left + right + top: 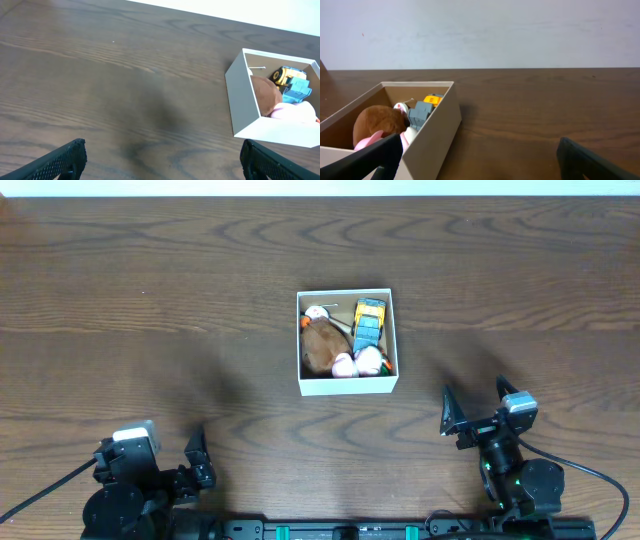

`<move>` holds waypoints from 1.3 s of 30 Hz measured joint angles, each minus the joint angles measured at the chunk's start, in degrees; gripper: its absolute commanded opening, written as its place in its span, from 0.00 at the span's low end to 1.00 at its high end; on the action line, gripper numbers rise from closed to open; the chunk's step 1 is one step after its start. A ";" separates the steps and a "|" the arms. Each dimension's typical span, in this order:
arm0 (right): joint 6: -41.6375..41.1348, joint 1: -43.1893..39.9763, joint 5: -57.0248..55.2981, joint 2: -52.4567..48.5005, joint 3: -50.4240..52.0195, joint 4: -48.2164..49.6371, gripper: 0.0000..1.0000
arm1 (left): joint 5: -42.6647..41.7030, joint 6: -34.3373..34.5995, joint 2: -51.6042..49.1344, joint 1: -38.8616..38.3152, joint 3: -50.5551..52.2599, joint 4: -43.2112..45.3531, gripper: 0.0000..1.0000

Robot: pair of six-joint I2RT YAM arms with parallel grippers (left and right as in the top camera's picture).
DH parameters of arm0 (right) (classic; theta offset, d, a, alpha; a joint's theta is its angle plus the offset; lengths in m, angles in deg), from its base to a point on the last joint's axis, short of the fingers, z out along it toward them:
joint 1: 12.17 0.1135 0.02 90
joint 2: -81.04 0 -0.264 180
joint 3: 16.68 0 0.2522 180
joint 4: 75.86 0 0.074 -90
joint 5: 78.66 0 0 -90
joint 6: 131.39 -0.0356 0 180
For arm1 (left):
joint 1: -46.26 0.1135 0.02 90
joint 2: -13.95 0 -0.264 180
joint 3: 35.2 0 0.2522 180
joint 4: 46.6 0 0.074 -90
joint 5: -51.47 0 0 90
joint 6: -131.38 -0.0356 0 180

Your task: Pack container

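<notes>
The container (pixel 347 387) is a square white cardboard box with a brown inside, at the middle of the table. It holds a brown plush toy (pixel 320 345), a yellow and blue toy truck (pixel 369 322) and a pink and white toy (pixel 345 364). It shows at the right in the left wrist view (pixel 242 97) and at the left in the right wrist view (pixel 437 125). My left gripper (pixel 196 459) is open and empty near the front left edge. My right gripper (pixel 473 408) is open and empty at the front right, apart from the box.
The dark wood table (pixel 150 300) spreads bare around the box. A white wall (pixel 485 32) rises behind the far edge. The arm bases sit at the front edge.
</notes>
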 measured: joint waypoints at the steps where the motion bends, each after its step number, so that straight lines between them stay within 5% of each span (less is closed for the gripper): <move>1: 0.00 0.00 0.00 0.00 0.00 -0.02 0.99 | 0.00 0.00 0.00 0.00 0.00 0.00 0.98; 11: 0.00 0.00 0.02 0.00 0.00 0.02 0.99 | 0.00 -0.02 0.22 0.63 2.56 1.62 0.98; 29: 0.00 0.00 0.20 0.00 0.00 0.00 0.99 | 2.16 -0.20 12.02 4.74 44.33 56.72 0.98; 39: 0.00 0.00 0.22 0.00 0.02 0.04 0.99 | 2.84 -0.20 12.00 4.79 44.94 57.24 0.98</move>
